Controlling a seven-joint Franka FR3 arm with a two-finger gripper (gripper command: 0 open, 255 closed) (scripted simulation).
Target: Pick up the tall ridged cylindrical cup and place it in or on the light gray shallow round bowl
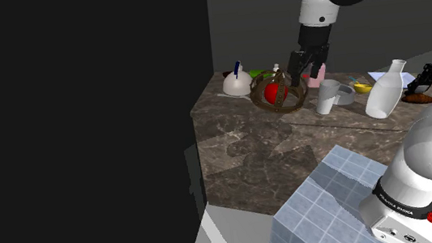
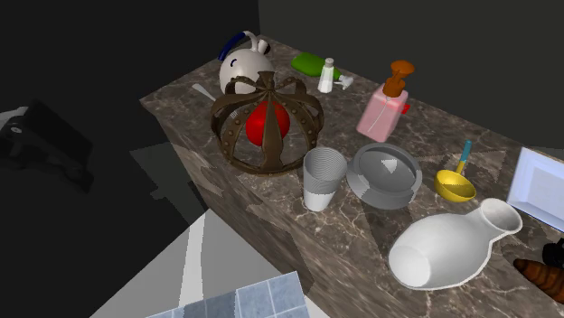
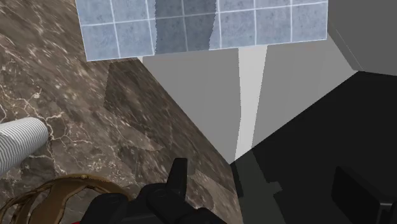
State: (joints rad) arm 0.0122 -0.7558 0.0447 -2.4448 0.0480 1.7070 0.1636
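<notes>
**Nothing done yet, cup untouched**

Gripper (image 1: 303, 73) hangs empty, fingers apart, past the counter's edge, beside the brown crown-shaped basket (image 2: 267, 122). Ridged cup (image 2: 324, 178) stands upright near the counter's (image 2: 361, 244) stand-side edge, just beside the gray bowl (image 2: 386, 174). Grasp, lift and placing all left.

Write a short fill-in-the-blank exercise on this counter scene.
1. The cup stands ___ beside the bowl.
2. The round thing inside the basket is coloured ___.
3. The vase stands on its ___.
Missing words: upright; red; base.
</notes>
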